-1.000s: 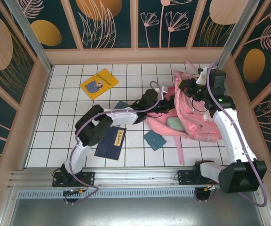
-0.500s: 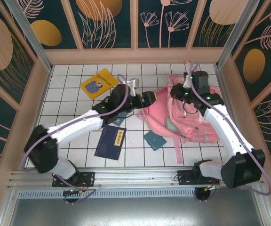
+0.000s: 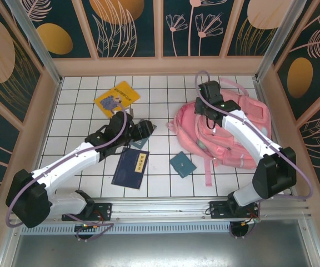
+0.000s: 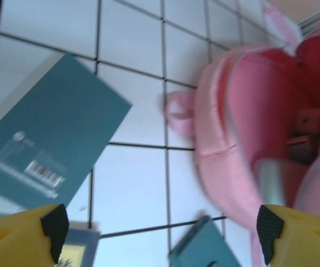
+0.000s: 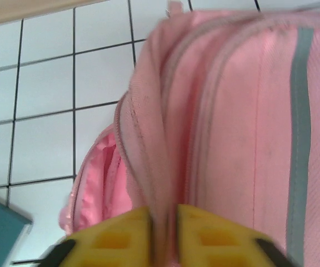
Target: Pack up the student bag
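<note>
Right gripper (image 5: 164, 229) pinching student bag (image 5: 243, 111) fabric fold, left gripper (image 4: 161, 225) spread wide near teal book (image 4: 54, 139).

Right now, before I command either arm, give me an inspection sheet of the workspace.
Surface: white tiled table, flat, no spills seen.
Job's things: student bag lying at right, main compartment gaping.
Clutter: yellow book far left; navy book near edge; small teal book near the bag; larger teal book left of the bag.
Grippers: left gripper, jaws wide apart, empty; right gripper, jaws pinching a fold of the bag.
Cables: lilac cables follow both arms; no snag seen.
Surroundings: floral wall panels; metal rail at near edge.
</note>
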Motion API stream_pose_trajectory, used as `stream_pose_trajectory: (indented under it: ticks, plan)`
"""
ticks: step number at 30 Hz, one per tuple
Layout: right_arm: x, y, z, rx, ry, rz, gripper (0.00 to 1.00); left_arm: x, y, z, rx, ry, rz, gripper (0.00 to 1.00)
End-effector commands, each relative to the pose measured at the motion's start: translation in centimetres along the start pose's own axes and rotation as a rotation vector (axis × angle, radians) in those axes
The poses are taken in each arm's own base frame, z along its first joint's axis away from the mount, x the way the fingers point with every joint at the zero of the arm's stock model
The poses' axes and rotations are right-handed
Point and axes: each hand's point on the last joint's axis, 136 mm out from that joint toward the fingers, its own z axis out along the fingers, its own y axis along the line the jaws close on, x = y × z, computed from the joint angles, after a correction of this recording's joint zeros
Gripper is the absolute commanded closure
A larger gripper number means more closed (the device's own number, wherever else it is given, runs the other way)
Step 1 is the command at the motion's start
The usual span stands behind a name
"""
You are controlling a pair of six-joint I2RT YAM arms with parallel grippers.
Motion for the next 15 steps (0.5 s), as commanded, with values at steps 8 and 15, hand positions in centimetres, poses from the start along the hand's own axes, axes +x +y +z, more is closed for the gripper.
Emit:
stream_pose_trajectory:
  ticks: [8,15]
  plan:
    - [5.2,7.2,-6.6,-0.309,0.113,-0.124,0.41,1.7,8.8,-2.3,-0.175,0.008,-0.165,0.11]
    - [17.2,15.9,-7.9,-0.841,0.502,0.068,0.38,4.4,13.8,-1.6,-0.187,0.028,-0.290,0.11]
